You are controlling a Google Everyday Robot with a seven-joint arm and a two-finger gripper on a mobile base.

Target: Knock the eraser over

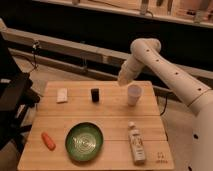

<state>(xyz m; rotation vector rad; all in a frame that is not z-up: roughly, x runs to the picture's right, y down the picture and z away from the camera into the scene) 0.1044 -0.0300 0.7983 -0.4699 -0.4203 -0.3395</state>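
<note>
The eraser [95,94] is a small black block standing upright on the wooden table [110,117], near its back edge. My gripper [122,80] hangs at the end of the white arm, above the table's back edge, to the right of the eraser and left of the white cup [133,94]. It is apart from the eraser.
A flat white piece [62,95] lies at the back left. A green plate [84,142] sits at the front centre, an orange carrot [48,140] at the front left, a white bottle [135,143] lying at the front right. A dark chair [12,100] stands left of the table.
</note>
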